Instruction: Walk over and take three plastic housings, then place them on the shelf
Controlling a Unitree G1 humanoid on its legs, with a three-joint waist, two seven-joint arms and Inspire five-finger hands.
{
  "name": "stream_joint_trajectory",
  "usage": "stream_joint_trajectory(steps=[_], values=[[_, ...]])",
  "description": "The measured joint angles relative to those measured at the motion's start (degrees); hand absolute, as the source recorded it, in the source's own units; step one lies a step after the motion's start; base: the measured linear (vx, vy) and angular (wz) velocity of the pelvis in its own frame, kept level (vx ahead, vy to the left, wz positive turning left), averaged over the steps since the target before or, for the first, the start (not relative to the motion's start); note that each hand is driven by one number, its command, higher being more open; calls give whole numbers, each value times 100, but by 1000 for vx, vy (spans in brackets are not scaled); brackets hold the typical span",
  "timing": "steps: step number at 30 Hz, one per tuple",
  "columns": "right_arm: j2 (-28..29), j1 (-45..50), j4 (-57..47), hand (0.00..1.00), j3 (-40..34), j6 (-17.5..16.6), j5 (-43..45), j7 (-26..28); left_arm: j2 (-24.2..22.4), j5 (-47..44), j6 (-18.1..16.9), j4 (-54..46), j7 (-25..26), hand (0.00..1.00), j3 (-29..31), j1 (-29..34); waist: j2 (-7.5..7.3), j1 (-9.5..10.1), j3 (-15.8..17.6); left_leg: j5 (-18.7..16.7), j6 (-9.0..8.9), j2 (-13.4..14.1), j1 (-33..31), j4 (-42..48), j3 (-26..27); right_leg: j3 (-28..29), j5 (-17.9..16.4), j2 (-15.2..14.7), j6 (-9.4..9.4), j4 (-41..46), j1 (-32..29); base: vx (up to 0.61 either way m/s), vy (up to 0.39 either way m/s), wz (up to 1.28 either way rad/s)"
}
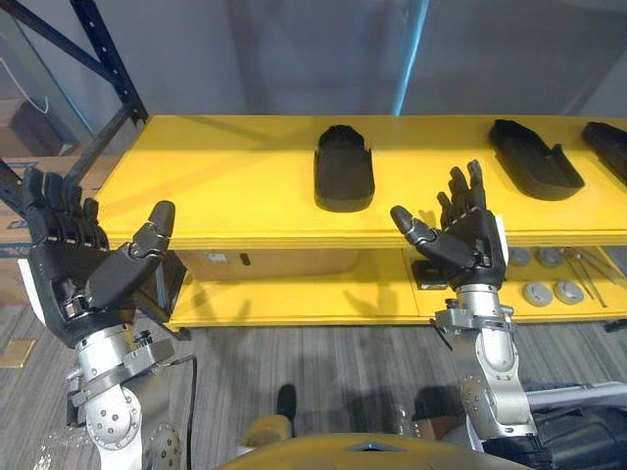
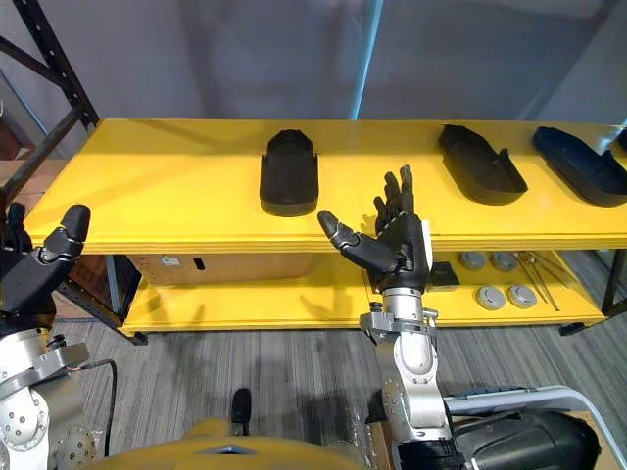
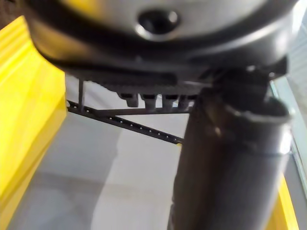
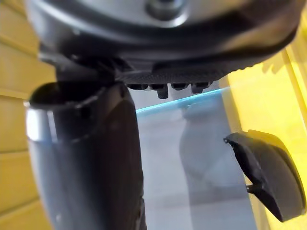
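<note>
Held right hand (image 1: 468,233) upright, spread and empty, before the yellow shelf's (image 1: 225,186) front edge, apart from the nearest plastic housing (image 1: 345,168) lying beyond it, leftward. Held left hand (image 1: 83,269) spread too, near the shelf's left end. Saw second housing (image 1: 534,157) and third housing (image 1: 609,145) farther right.

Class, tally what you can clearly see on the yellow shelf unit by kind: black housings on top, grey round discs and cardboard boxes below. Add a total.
Black housings: 3
Grey round discs: 4
Cardboard boxes: 1
Total: 8
</note>
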Motion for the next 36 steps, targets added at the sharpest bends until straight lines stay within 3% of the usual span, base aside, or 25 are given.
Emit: stream_joint_trajectory(steps=[1, 2, 3, 5, 7, 11, 12, 15, 18, 22, 26, 31, 36], values=[[4, -8, 22, 100, -16, -15, -4, 0, 9, -10, -5, 53, -31, 100, 9, -30, 9, -8, 61, -102, 46, -8, 8, 143, -1, 174, 49, -109, -125, 412, -141, 63, 66, 1], [12, 12, 82, 100, -41, -30, -5, 0, 46, -5, -1, 143, -77, 100, -22, -60, 71, -101, 118, -202, 93, -1, 28, 267, -46, 602, 380, -167, -555, 1244, -529, 55, 89, 18], [55, 16, 95, 100, -69, -42, -16, 8, 137, 9, -1, 145, -73, 100, -68, -94, 117, -215, 192, -237, 143, 94, 68, 261, -186, 912, 561, -130, -714, 1834, -930, 62, 90, 29], [141, 4, 96, 100, -107, -47, -20, 47, 257, 3, 2, 204, -62, 100, -90, -233, 158, -305, 265, -241, 186, 205, 95, 157, -283, 1200, 188, 195, -469, 1546, -1143, 54, 24, 18], [168, -7, 51, 100, -205, -51, -31, 222, 312, 7, 2, 333, -21, 100, -131, -439, 145, -305, 281, -233, 198, 309, 108, 6, -313, 1466, 122, 688, -402, 478, -1208, 50, -7, 11], [146, -5, -90, 100, -274, -62, -33, 454, 321, 42, 0, 511, 311, 100, -125, -466, 77, -314, 302, -283, 114, 194, 218, 31, -308, 1630, 274, 854, -203, -551, -1027, 97, -91, 12], [44, -21, -117, 100, -283, -64, -46, 539, 323, 12, -1, 520, 349, 100, -121, -471, 26, -311, 292, -321, 57, 120, 219, 45, -360, 1664, 340, 891, -59, -766, -880, 92, -180, 36], [-322, -85, -288, 100, -348, -63, -73, 793, 316, 41, -1, 520, 433, 100, -240, -448, 250, -310, 358, -591, -60, 301, -3, 569, -464, 1548, 358, 1067, -55, -949, -686, 112, -148, 41], [-495, -265, -293, 100, -263, -44, 52, 1230, 303, 33, 0, 596, 408, 100, -267, -472, 394, -243, 454, -1153, -204, 714, -297, 1792, -127, 1175, 785, 1286, -230, -1229, -142, 129, -95, 24], [-554, -644, -637, 100, 126, -12, 261, 1555, 282, 35, 1, 680, 200, 100, -369, -530, 411, -159, 447, -1107, -233, 767, -179, 1473, 194, 1035, 806, 1314, -210, -1312, -67, 150, -61, 21], [-460, -1391, -637, 100, 1084, 265, 258, 1731, 276, 34, 5, 774, 92, 100, -771, -793, 349, -81, 431, -616, -225, 496, 404, 392, 261, 1130, 855, 1143, -145, -1412, 32, 74, 10, 5], [53, -1647, -470, 100, 1925, 529, 420, 1289, 277, 48, 184, 764, -157, 100, -1022, -913, 310, 10, 400, -428, -200, 350, 633, -178, 277, 1105, 901, 1066, -75, -1590, 109, 2, 5, 1], [632, -2092, 506, 100, 2447, 902, 415, 440, 261, 41, 380, 765, -203, 100, -1221, -878, 179, 10, 263, -200, -134, 268, 784, -637, 256, 1052, 934, 1038, -22, -1684, 98, -8, 24, 5]])
